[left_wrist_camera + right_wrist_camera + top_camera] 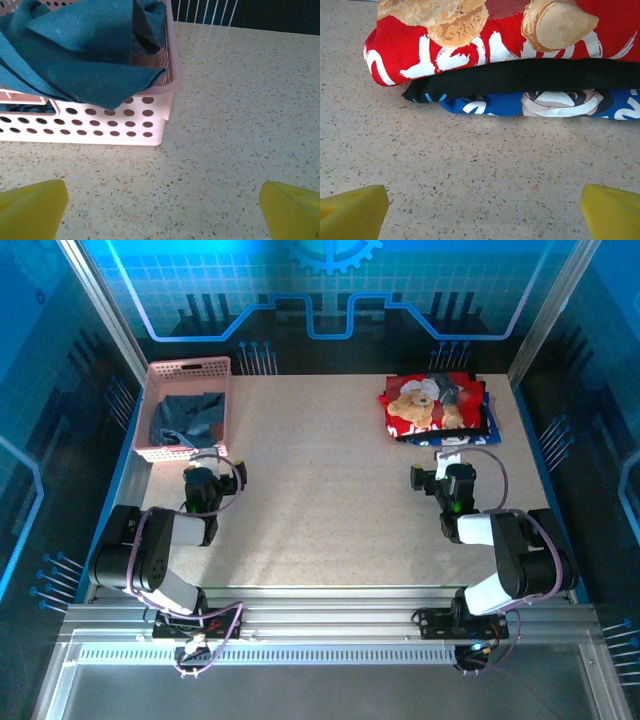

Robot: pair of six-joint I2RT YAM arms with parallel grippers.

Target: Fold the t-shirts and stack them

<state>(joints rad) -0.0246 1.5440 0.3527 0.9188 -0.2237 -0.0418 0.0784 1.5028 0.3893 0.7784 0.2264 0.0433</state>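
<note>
A slate-blue t-shirt (185, 418) lies crumpled in the pink basket (190, 368) at the back left; in the left wrist view the slate-blue shirt (80, 55) spills over the basket's near rim (172, 87). At the back right sits a stack of folded shirts (435, 405): a red teddy-bear shirt (470, 47) on top, a black one (520, 75) under it, a dark blue one (495, 105) at the bottom. My left gripper (203, 480) stands open just in front of the basket. My right gripper (450, 458) stands open just in front of the stack, nothing between its fingers.
The speckled beige tabletop (330, 490) stretches between the basket and the stack. Metal frame posts and blue panels wall the table at the back and sides. The arm bases sit on the rail (330, 620) along the near edge.
</note>
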